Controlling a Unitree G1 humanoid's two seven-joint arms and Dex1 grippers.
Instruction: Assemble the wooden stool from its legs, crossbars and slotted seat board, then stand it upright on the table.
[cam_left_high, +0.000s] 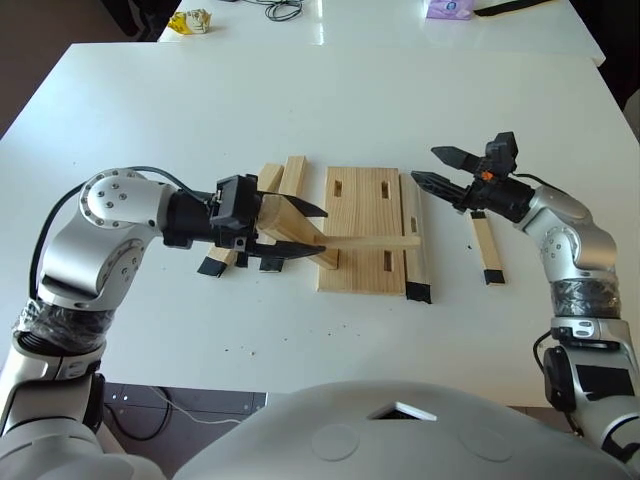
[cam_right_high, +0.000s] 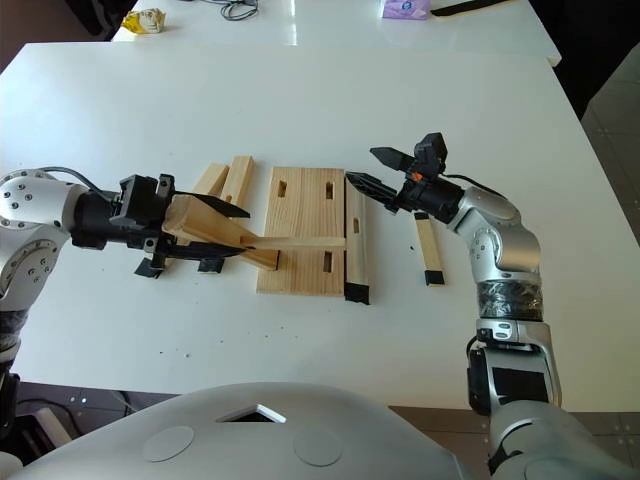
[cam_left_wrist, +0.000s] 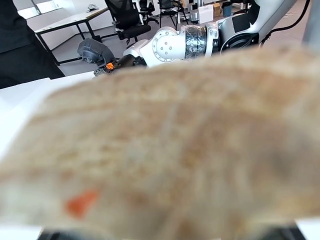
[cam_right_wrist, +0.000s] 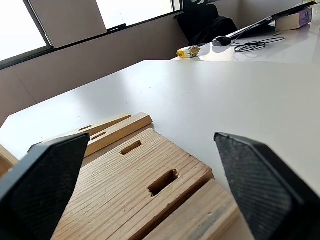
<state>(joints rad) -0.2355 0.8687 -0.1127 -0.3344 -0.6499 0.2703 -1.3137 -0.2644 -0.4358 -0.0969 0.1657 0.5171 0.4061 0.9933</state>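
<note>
Your left gripper (cam_left_high: 322, 231) has its fingers (cam_left_high: 300, 208) clamped on a wooden part (cam_left_high: 285, 222), one finger above it and one below. A thin crossbar (cam_left_high: 375, 241) runs out from that part and hangs in the air above the seat board (cam_left_high: 360, 205), its far end not touching the leg (cam_left_high: 414, 265) that rests along the board's right edge. The wood sits right against the left wrist camera.

Your right gripper (cam_left_high: 423, 164) hangs over the board's far right corner with its fingers (cam_right_wrist: 45, 185) spread wide, gripping and touching nothing.

The seat board lies flat, slots up, mid-tabletop (cam_left_high: 330, 100). Two legs (cam_left_high: 283, 178) lie side by side just left of it, behind your left gripper. A loose leg (cam_left_high: 486, 245) lies apart to the right, below your right gripper.
</note>
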